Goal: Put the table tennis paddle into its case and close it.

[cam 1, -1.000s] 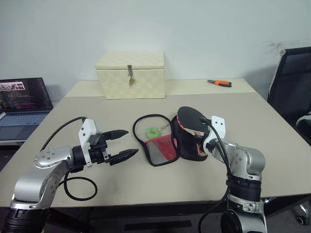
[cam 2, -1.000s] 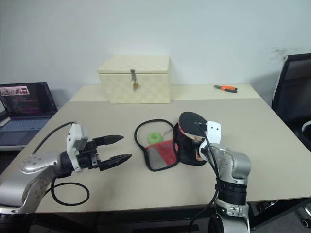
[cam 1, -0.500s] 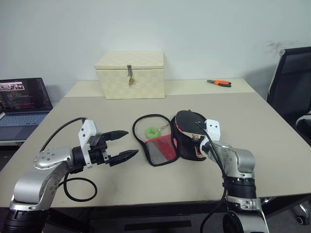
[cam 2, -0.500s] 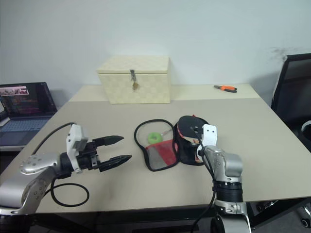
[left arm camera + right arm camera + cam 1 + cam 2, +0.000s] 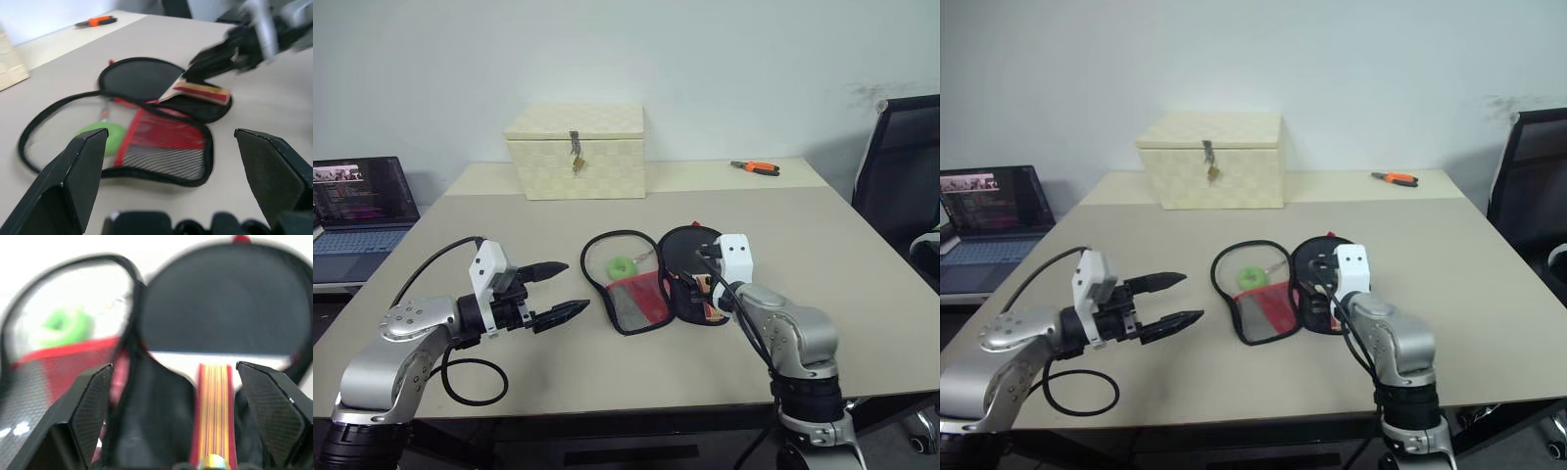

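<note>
The case (image 5: 636, 299) lies unzipped on the table, its red mesh flap (image 5: 166, 152) spread toward my left and its black zipper rim looping out. The table tennis paddle (image 5: 139, 78) lies flat on the case's right half, black face up, with its wooden handle (image 5: 215, 416) pointing at my right arm. My right gripper (image 5: 173, 368) hovers open over the handle, its fingers (image 5: 90, 406) wide on either side and not touching it. My left gripper (image 5: 576, 286) is open and empty, a short way left of the case.
A green ring (image 5: 623, 265) lies inside the zipper loop. A cream latched box (image 5: 576, 152) stands at the back, with an orange-handled tool (image 5: 756, 167) at the far right. A laptop (image 5: 357, 206) is at the left, a black chair (image 5: 901, 166) at the right, and a cable loop (image 5: 470, 377) near my left arm.
The paddle, held tilted up by my right gripper, now lies flat on the case. The right gripper opened, let go of it and drew back slightly. The left arm stayed put.
</note>
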